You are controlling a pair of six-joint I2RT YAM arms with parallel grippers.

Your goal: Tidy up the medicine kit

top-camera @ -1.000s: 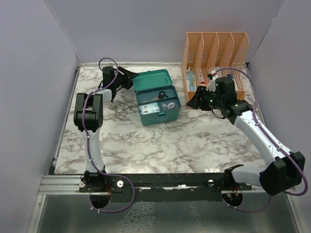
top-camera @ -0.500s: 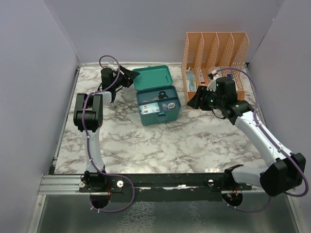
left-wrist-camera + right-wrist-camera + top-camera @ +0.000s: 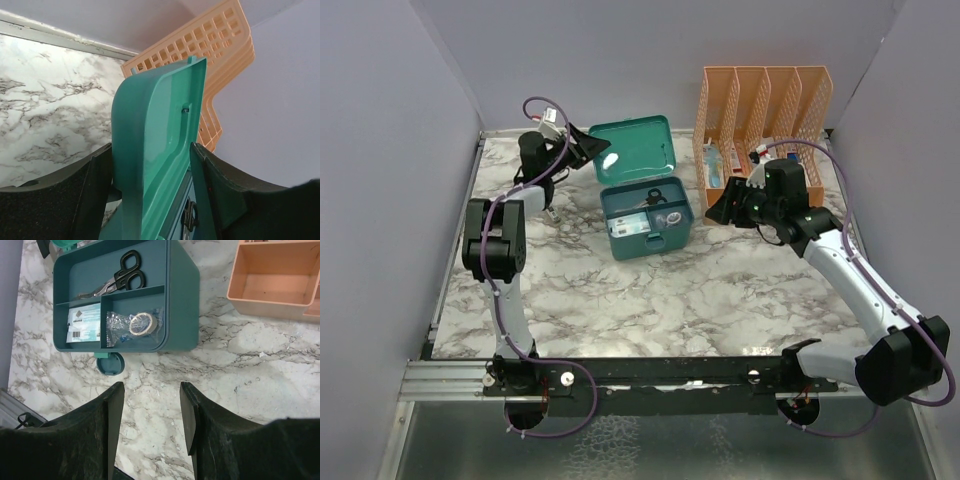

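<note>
The teal-green medicine kit (image 3: 647, 232) stands open on the marble table, left of centre. Its hinged lid (image 3: 635, 148) is raised and tilted up at the back. My left gripper (image 3: 590, 145) holds the lid's left edge; in the left wrist view the lid (image 3: 155, 125) fills the gap between both fingers. The kit's compartments (image 3: 180, 295) hold black scissors (image 3: 117, 280), a tape roll in a clear bag (image 3: 140, 323) and a white-and-teal packet (image 3: 82, 323). My right gripper (image 3: 718, 208) is open and empty, hovering right of the kit over bare table (image 3: 150, 410).
A tall orange mesh file organizer (image 3: 765, 100) stands at the back right, with small items in its left slot (image 3: 717, 165); it also shows in the right wrist view (image 3: 272, 277). The kit's round latch (image 3: 110, 363) sticks out at the front. Grey walls enclose the table.
My left gripper has risen and swung the lid up from lying nearly flat behind the box to a raised tilt. The right arm has not moved.
</note>
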